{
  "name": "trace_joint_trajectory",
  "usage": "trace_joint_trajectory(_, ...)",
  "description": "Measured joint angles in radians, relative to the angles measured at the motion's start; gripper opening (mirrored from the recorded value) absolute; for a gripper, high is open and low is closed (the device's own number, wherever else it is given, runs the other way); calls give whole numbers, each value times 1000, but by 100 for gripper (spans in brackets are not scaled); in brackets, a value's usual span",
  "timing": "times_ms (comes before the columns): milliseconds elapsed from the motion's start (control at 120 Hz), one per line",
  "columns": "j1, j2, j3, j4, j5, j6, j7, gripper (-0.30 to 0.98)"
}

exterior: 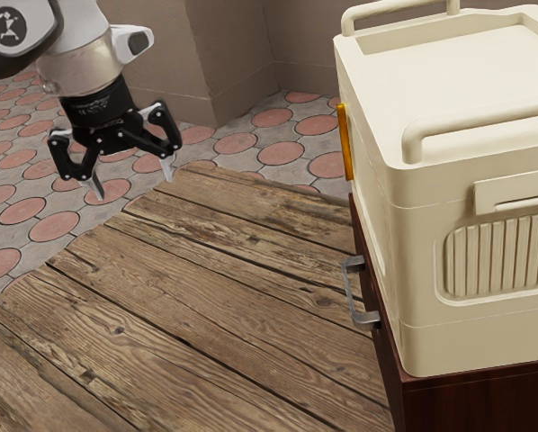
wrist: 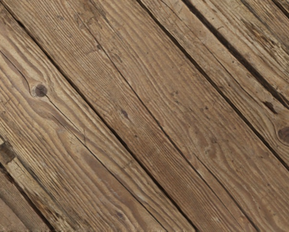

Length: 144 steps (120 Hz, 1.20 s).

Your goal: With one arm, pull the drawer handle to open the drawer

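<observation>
The black gripper [exterior: 135,187] hangs at the upper left of the exterior view, its two fingers spread wide with nothing between them. Well apart from it, toward the exterior view's right, a grey metal handle [exterior: 349,294] is fixed to the front of a dark red-brown wooden drawer cabinet [exterior: 370,288]. The cabinet front is seen at a steep angle, and no gap around the drawer can be made out.
A large cream box [exterior: 485,261] with rail handles stands on the cabinet, with an orange piece [exterior: 345,142] on its side. Wooden planks of the table [exterior: 206,297] lie between gripper and cabinet; the wrist view looks down on the planks [wrist: 144,116].
</observation>
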Motion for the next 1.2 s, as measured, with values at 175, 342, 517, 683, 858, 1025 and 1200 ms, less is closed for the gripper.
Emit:
trace_joint_trajectory(175,-5,15,-1,-16,1,-14,-36,69)
trace_joint_trajectory(342,-23,2,-5,-160,-133,101,-56,62)
trace_joint_trajectory(517,-16,-5,-19,-191,-272,170,-67,55)
trace_joint_trajectory(683,-28,-16,-42,-268,-376,240,-21,49)
trace_joint_trajectory(858,-36,10,-85,-315,-486,343,55,36)
trace_joint_trajectory(1025,-32,44,-91,-332,-573,411,121,27)
trace_joint_trajectory(1200,-24,62,-98,-356,-645,472,190,26)
